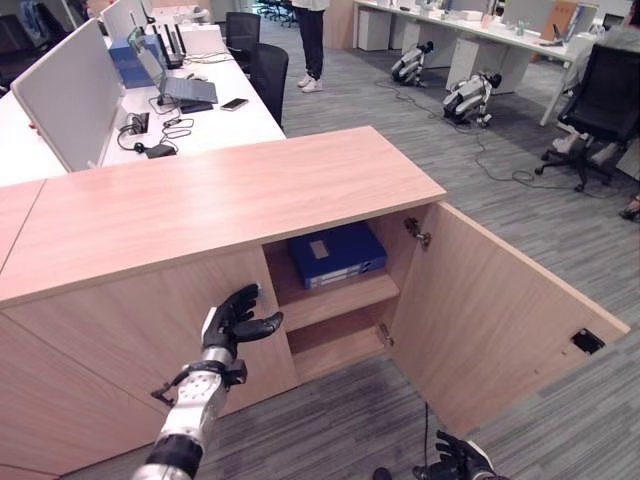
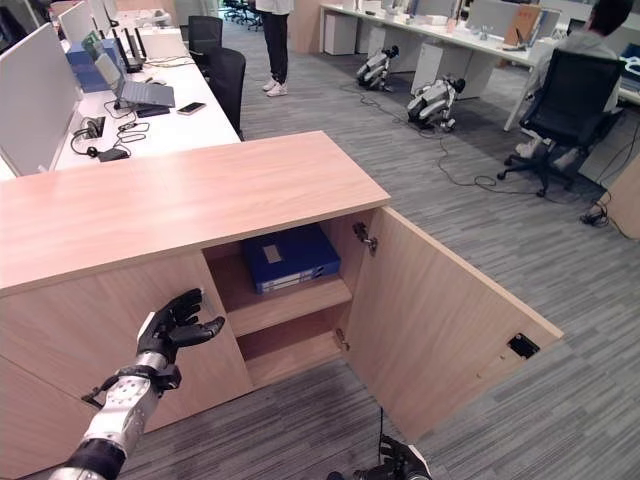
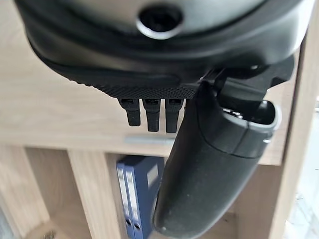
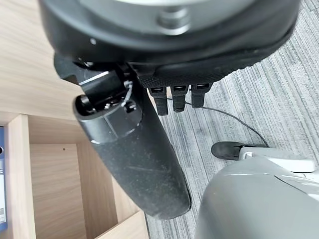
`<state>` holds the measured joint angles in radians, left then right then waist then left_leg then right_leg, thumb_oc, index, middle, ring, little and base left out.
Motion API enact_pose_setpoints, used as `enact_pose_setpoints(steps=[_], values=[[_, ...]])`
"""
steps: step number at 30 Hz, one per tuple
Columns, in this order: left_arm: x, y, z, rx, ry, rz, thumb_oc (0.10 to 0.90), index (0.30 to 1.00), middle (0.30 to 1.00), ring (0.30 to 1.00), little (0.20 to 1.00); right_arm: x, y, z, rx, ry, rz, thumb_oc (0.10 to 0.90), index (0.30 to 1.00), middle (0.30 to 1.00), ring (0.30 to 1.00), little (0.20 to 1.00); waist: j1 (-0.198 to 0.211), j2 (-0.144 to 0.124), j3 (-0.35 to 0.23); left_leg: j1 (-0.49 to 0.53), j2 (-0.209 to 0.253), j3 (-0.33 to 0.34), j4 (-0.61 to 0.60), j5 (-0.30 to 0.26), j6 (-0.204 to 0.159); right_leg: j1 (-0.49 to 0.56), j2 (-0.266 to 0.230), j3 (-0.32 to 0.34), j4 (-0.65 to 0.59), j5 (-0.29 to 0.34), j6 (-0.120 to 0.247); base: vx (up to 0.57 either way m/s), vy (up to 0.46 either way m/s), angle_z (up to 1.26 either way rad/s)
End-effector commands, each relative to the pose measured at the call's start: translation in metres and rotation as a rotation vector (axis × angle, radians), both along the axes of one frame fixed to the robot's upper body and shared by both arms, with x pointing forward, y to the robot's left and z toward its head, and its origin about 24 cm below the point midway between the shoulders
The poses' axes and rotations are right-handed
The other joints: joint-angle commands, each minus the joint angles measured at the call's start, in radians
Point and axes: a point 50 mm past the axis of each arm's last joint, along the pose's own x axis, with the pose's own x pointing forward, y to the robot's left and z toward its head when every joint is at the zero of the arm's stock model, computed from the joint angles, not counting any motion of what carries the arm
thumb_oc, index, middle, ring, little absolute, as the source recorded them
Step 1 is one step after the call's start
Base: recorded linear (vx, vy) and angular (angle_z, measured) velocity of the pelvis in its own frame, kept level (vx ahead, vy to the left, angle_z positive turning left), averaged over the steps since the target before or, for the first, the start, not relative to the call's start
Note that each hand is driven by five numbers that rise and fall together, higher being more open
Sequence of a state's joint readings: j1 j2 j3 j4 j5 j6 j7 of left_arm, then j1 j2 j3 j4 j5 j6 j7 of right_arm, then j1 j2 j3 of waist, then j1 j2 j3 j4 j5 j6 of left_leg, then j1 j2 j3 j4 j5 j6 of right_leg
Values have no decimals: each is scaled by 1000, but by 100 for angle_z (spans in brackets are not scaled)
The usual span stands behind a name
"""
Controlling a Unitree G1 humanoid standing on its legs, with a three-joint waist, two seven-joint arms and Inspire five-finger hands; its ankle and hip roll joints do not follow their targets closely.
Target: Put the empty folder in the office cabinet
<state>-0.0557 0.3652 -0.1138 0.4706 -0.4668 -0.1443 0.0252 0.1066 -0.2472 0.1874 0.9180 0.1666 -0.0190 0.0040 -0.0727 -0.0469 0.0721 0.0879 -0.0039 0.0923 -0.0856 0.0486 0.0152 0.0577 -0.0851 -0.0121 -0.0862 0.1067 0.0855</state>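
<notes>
One wooden cabinet (image 1: 200,210) stood with its right door (image 1: 490,310) swung wide, its left door (image 1: 140,330) closed. Inside, a blue folder (image 1: 337,253) lay flat on the upper shelf (image 1: 340,297). The left robot hand (image 1: 237,322) hung before the closed door, fingers loosely spread, holding nothing. The right robot hand (image 1: 457,462) hung well above the floor, fingers relaxed and empty.

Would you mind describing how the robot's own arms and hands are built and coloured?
The left arm is silver-grey metal with dark joint rings, ending in a black left hand with a white patch on its back. The right hand is likewise black. Up close, the palms look textured and the thumbs smooth and rounded.
</notes>
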Motion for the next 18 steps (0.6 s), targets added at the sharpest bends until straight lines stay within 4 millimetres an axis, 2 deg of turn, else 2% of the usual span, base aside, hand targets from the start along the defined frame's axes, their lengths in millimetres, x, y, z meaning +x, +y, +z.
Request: enact_pose_setpoints(steps=[1,2,3,4,5,6,7,8,9,10,11,12,15,18], values=[[22,-12,43,-34,-243,-100,800,900,900,900,900,30,-7,11,0,-114,-36,800,900,900,900,900,27,6,-28,22,-22,-55,7,-85,4,-16,-30,-39,161,-136,96,-3,24,12],[17,-17,40,-49,-236,-125,800,900,900,900,900,32,-6,12,3,-125,-43,800,900,900,900,900,33,5,-22,19,-22,-57,8,-84,6,-21,-29,-46,175,-138,96,-75,23,13],[2,-27,32,-82,-205,-181,800,900,900,900,900,46,-4,17,14,-166,-55,800,900,900,900,900,49,9,1,15,-16,-55,5,-80,14,-68,-20,-76,233,-128,103,-76,22,12],[2,-27,32,-82,-205,-181,800,900,900,900,900,46,-4,17,14,-166,-54,800,900,900,900,900,50,9,0,14,-16,-54,5,-80,14,-71,-20,-76,236,-128,103,-127,9,12],[-2,-29,30,-97,-193,-192,800,900,900,900,900,52,-3,19,15,-182,-52,800,900,900,900,900,60,13,12,11,-13,-47,5,-78,15,-92,-24,-107,257,-116,107,-133,-11,8],[-7,-30,27,-110,-175,-208,800,900,900,900,900,58,-2,21,16,-197,-49,800,900,900,900,900,86,20,26,3,-10,-30,6,-77,14,-114,-50,-195,281,-98,109,-223,-64,0],[-17,-29,22,-138,-146,-210,800,900,900,900,900,66,5,23,23,-211,-30,800,900,900,900,900,130,38,25,-11,12,21,7,-75,9,-104,-134,-410,300,-110,103,-167,-61,-13],[-17,-29,22,-138,-145,-210,800,900,900,900,900,66,5,23,23,-210,-29,800,900,900,900,900,125,38,26,-11,12,16,8,-75,9,-102,-136,-415,303,-114,104,-116,-91,-78],[-21,-30,18,-158,-124,-214,800,900,900,900,900,68,10,23,28,-206,-5,800,900,900,900,900,141,42,22,-17,21,45,8,-75,6,-84,-172,-487,305,-111,92,44,-107,-95],[-24,-30,14,-164,-107,-222,800,900,900,900,900,68,12,22,28,-197,10,800,900,900,900,900,143,38,20,-4,24,46,4,-93,-2,-70,-186,-488,309,-120,100,-21,-91,-95],[-25,-29,14,-164,-107,-222,800,900,900,900,900,68,12,22,29,-197,10,800,900,900,900,900,144,37,22,-14,21,57,7,-77,3,-74,-191,-500,303,-101,90,31,-211,-68],[-28,-31,13,-164,-96,-248,800,900,900,900,900,66,8,21,16,-182,15,800,900,900,900,900,135,28,19,-18,18,74,11,-74,-6,-66,-182,-441,227,-90,102,-38,-142,-52],[-32,-34,8,-180,-73,-255,800,900,900,900,900,63,4,19,4,-167,4,800,900,900,900,900,128,31,8,-30,20,83,10,-65,-20,-46,-170,-418,149,-69,103,41,-203,-29],[-33,-35,8,-194,-75,-255,800,900,900,900,900,64,5,20,-1,-172,37,800,900,900,900,900,101,40,10,-21,47,92,7,-65,-36,-44,-142,-343,92,-56,102,46,-241,-17]])
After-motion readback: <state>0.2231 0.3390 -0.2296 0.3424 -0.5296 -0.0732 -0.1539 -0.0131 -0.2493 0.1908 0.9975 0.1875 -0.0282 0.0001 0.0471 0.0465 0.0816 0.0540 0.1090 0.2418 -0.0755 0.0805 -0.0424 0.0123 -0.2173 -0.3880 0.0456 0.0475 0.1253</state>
